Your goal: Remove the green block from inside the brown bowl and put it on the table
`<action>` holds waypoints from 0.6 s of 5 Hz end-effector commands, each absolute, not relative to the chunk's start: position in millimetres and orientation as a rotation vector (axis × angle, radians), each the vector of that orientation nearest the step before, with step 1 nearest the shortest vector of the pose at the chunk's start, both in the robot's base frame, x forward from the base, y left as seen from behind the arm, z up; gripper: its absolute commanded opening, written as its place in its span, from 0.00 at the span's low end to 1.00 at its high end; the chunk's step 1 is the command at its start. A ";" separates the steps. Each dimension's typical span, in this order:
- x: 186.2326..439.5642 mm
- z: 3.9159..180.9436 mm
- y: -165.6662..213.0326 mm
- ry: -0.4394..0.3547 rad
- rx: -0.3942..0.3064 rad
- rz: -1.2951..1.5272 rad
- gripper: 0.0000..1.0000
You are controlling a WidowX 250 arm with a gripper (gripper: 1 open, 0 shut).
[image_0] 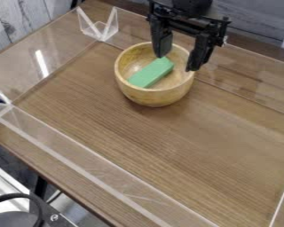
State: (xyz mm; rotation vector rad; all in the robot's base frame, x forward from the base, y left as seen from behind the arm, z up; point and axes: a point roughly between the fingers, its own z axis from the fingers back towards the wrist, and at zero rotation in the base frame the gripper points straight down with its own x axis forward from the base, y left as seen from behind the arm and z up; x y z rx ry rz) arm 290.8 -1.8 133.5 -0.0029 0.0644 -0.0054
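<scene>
Wood table: green block in brown bowl, long axis diagonal, hand open.

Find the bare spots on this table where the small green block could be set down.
The wood-grain table is bare in front of the round tan wooden bowl, out to the clear acrylic walls. Crowded only at the back, where the open black gripper hangs over the small green block.

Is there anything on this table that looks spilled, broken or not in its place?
Nothing stands out. The green block lies tilted inside the brown bowl, which stands upright on the table, with no visible spill or damage.
</scene>
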 end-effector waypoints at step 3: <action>289.9 142.3 7.8 0.041 -0.016 -0.009 1.00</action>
